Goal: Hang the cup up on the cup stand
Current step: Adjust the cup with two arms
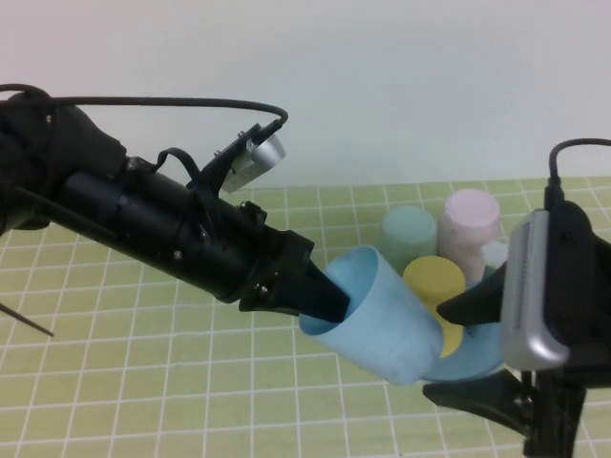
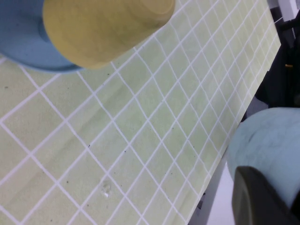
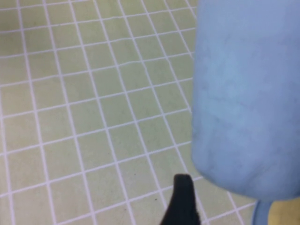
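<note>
Right gripper (image 1: 477, 348) nearest, jaws spread, empty, just beside cup (image 1: 382, 320). Left gripper (image 1: 329, 301) pinched on cup rim, one finger inside, tilted beside stand (image 1: 473, 358), probably to meet a peg.

The left arm, a thick black jointed tube trailing cables, reaches in low and slanted from the far left toward the middle of the green gridded bench (image 1: 143, 382). Its left pincer (image 1: 329, 298) is closed on the rim of the light sky-blue plastic tumbler (image 1: 382, 329), one dark finger (image 1: 325, 296) pushed inside the mouth, holding it tilted off the bench. The right arm stands on the other side of that tumbler, its silver-faced wrist upright. The right pincer (image 1: 482, 348) has its black jaws spread apart, one above the other, beside the tumbler's closed end and gripping nothing.
</note>
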`<state>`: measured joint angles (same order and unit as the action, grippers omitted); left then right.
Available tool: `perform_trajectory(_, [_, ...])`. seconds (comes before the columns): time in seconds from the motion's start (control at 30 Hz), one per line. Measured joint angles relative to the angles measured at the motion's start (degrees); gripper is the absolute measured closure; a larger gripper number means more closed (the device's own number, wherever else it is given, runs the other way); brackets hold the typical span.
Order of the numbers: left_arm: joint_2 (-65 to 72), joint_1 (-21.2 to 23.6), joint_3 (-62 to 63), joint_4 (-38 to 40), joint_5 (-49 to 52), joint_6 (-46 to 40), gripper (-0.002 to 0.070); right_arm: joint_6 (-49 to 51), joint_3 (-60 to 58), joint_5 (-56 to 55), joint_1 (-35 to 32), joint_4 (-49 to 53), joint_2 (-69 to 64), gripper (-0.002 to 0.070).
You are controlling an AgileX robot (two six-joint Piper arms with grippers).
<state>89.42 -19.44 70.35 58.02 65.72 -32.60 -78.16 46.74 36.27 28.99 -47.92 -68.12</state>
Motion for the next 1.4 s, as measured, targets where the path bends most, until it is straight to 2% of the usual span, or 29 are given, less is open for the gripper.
perform_trajectory(0.43, [0.0, 0.0, 0.0, 0.6, -0.2, -2.1, 0.0659, -3.4, 1.6, -2.1, 0.3, -6.3, -6.5, 0.0136])
perform_trajectory(0.63, [0.0, 0.1, 0.0, 0.6, -0.2, -3.2, 0.0659, -7.1, 1.9, -2.1, 0.3, -9.6, -7.2, 0.0182])
perform_trajectory(0.77, [0.0, 0.1, 0.0, 0.6, -0.4, -8.0, 0.0652, -8.1, 1.9, -2.1, 0.3, -10.4, -7.2, 0.0202])
perform_trajectory(0.9, [0.0, 0.1, 0.0, 1.3, -1.1, -11.1, 0.0596, -8.2, 1.9, -2.1, 0.3, -10.5, -7.2, 0.0205])
perform_trajectory(1.1, [-0.3, 2.2, 0.3, 1.7, -2.0, -11.2, 0.0433, -7.8, 1.9, -2.0, 0.3, -10.4, -7.4, 0.0207])
perform_trajectory(1.27, [-1.6, 7.5, 4.5, 1.6, 3.2, -11.2, 0.0402, -5.3, 1.9, -2.0, 0.3, -8.9, -7.5, 0.0208])
perform_trajectory(1.4, [-4.3, 10.6, 7.4, 0.7, 3.3, -13.3, 0.0400, -3.7, 1.9, -2.0, 0.3, -8.3, -7.6, 0.0208])
